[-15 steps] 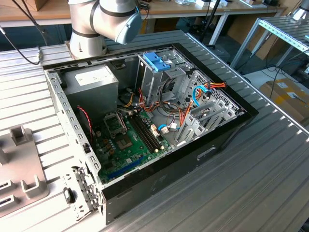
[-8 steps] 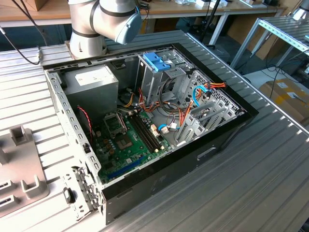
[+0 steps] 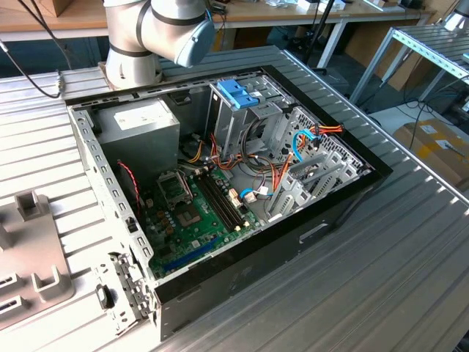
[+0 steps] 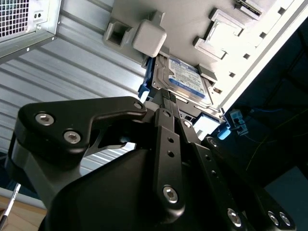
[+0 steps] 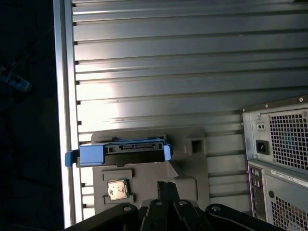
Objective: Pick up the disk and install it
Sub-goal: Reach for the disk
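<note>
Nearest the wrist: end effector [image 4: 167,98] clenched on nothing, close to the disk [image 4: 185,79] and not touching it. Sits label-up in a grey holder [image 5: 185,168] on the ribbed tabletop [image 5: 168,72], blue rails [image 5: 91,155] along its sides, near the computer case's rear panel [image 5: 279,144]. Looks like the approach, no grasp made. Best done by spreading wide first, centring over the drive, then clamping across the rails, not the label. Farther off, in the exterior view: open computer case [image 3: 242,279] with blue-topped cage [image 3: 238,94].
</note>
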Available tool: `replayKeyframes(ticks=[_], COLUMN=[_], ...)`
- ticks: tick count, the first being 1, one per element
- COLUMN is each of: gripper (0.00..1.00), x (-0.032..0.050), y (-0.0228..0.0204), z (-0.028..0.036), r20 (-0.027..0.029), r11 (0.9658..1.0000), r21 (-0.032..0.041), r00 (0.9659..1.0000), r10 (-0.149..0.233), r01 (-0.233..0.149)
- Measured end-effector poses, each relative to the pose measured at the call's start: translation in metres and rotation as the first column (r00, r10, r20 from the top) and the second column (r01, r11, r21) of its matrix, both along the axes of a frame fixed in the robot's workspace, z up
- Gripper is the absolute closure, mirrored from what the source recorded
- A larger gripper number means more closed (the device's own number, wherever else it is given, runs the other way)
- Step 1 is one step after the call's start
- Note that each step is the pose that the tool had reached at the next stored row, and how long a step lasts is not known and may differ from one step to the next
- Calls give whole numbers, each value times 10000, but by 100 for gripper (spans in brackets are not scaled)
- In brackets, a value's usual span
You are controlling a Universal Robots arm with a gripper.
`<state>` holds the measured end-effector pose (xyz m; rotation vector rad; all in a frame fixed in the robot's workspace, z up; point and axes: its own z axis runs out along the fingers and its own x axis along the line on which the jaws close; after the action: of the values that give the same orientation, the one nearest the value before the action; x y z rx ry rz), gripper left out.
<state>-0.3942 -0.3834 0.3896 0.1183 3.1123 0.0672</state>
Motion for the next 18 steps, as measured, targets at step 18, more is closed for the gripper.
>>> replayKeyframes(ticks=[18], gripper=[89], x=[-202], y=[100], z=[-95], r20=[-2], r11=[10000], r21=[-21], r00=[10000], r10=[0], r01=[0])
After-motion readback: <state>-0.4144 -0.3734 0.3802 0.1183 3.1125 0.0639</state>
